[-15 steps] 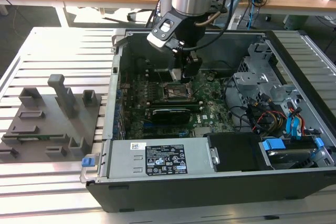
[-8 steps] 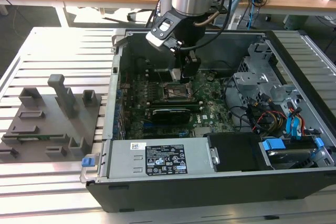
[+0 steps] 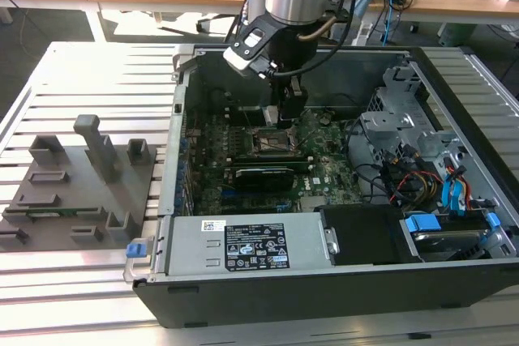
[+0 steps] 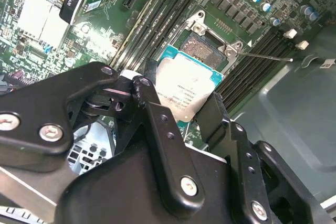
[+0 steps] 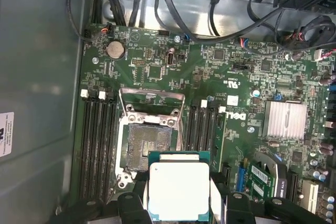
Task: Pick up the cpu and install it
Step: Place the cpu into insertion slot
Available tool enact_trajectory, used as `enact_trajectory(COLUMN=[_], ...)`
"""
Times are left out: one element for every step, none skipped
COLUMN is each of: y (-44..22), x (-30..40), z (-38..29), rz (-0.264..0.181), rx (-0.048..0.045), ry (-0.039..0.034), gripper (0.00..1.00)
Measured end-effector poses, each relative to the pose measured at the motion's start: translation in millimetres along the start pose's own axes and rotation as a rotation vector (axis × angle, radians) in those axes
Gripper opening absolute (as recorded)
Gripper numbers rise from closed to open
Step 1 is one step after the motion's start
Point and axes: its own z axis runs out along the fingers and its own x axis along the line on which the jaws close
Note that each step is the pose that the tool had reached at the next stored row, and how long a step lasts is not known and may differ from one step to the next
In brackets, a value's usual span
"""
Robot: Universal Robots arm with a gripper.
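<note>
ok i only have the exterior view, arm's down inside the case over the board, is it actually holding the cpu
Observer: Yes. In both wrist views the gripper is shut on the cpu, pale top facing the cameras.
Operator: socket ready for it
Observer: In the first wrist view the socket is bare and its metal frame is flipped open.
Operator: chip seated
Observer: No. In the second wrist view the cpu overlaps only one end of the socket; the rest lies uncovered.
</note>
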Motion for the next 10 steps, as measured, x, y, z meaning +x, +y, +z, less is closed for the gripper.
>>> enact_trajectory(y=[0.0, 0.0, 0.0, 0.1, 0.3, 0.5, 0.5, 0.6, 0.6, 0.6], x=[0.0, 0.0, 0.0, 0.4, 3.0, 5.2, 5.8, 6.2, 6.5, 6.8], z=[0.0, 0.0, 0.0, 0.3, 1.0, 2.0, 2.6, 3.4, 5.1, 6.8], rz=[0.004, 0.026, 0.027, 0.027, 0.028, 0.027, 0.028, 0.027, 0.027, 0.027], rx=[0.0000, 0.0004, 0.0003, 0.0003, 0.0003, 0.0003, 0.0004, 0.0003, 0.0003, 0.0003], ry=[-0.0002, -0.0007, -0.0007, -0.0007, -0.0007, -0.0006, -0.0008, -0.0006, -0.0007, -0.0007], gripper=[0.55, 0.55, 0.55, 0.55, 0.55, 0.55, 0.55, 0.55, 0.55, 0.55])
